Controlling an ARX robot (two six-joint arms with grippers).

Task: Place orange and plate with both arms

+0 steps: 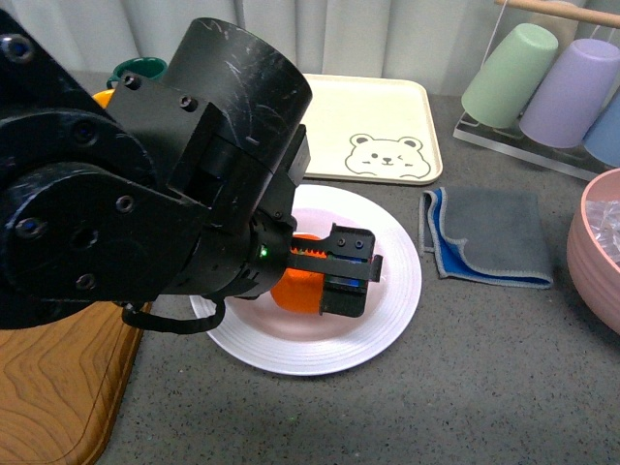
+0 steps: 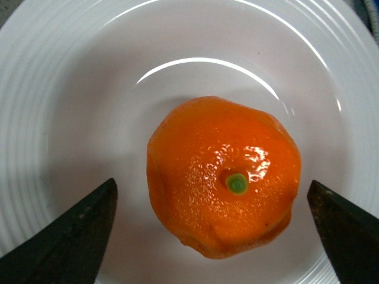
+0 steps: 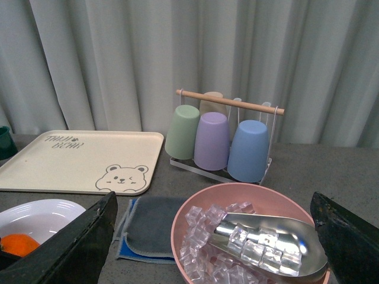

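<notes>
The orange (image 2: 222,177) sits stem spot up in the middle of the white ridged plate (image 2: 89,89). My left gripper (image 2: 210,189) is open, with one finger on each side of the orange and a gap between each finger and the fruit. In the front view the left gripper (image 1: 341,276) hangs over the plate (image 1: 387,320), and the orange (image 1: 295,293) shows beneath it. My right gripper (image 3: 213,236) is open and empty above a pink bowl of ice. The plate (image 3: 53,213) and the orange (image 3: 18,244) show at the edge of the right wrist view.
A beige bear tray (image 1: 378,116) lies behind the plate. A grey and blue cloth (image 1: 489,232) lies to its right. A rack of cups (image 1: 542,87) stands at the back right. The pink bowl (image 1: 596,252) holds ice and a metal scoop (image 3: 266,236). A wooden board (image 1: 58,387) lies at the front left.
</notes>
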